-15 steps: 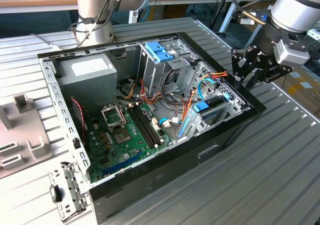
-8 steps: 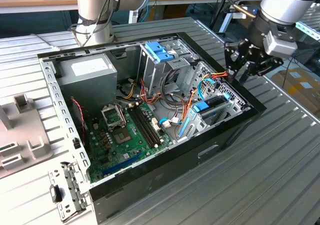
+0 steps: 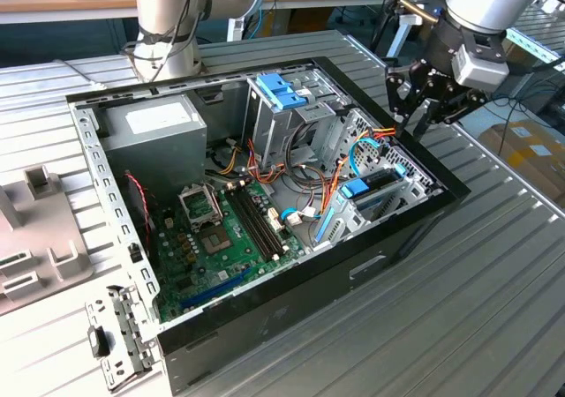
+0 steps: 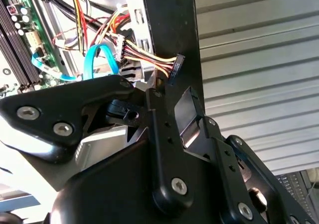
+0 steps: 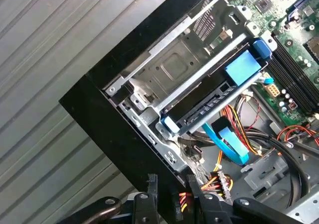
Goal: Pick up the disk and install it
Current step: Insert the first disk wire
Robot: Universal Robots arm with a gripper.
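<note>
One disk [image 3: 371, 191] seated in computer case [image 3: 406, 238] bay; gripper [image 3: 415, 115] above case edge, finger state unclear.

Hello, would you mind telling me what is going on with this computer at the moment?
A robot arm's gripper hangs above the edge of an open computer case, at the exterior view's right. It holds nothing that shows. The disk, with its blue rails, sits in a metal bay inside the case, beside the motherboard.
</note>
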